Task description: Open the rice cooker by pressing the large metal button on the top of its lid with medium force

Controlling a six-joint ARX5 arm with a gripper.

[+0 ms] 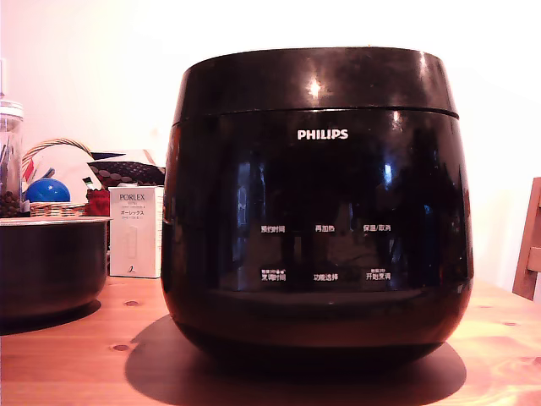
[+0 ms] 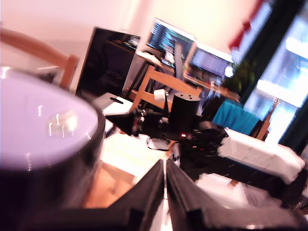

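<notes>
The rice cooker (image 1: pixel 317 237) stands shut on the wooden table, glossy black with a white PHILIPS logo and two rows of small white labels. Its lid (image 1: pixel 313 80) sits flat on the body, and the lid's top face is hidden in the exterior view. The wrist view is blurred and shows the lid (image 2: pixel 43 125) as a pale reflective disc with the round metal button (image 2: pixel 61 122) raised on it. My gripper (image 2: pixel 165 166) is shut with nothing between its dark fingers. It hangs beside the cooker, off the lid's edge and clear of the button. The exterior view does not show the gripper.
A low dark metal pot (image 1: pixel 51 262) sits at the exterior view's left, with a white PORLEX box (image 1: pixel 135 233), a basket holding a blue ball (image 1: pixel 46 190) and a glass jar (image 1: pixel 10 152) behind it. A wooden chair (image 1: pixel 528 245) shows at the right edge. Beyond the table, the wrist view shows dark equipment (image 2: pixel 185 125) and monitors (image 2: pixel 168 38).
</notes>
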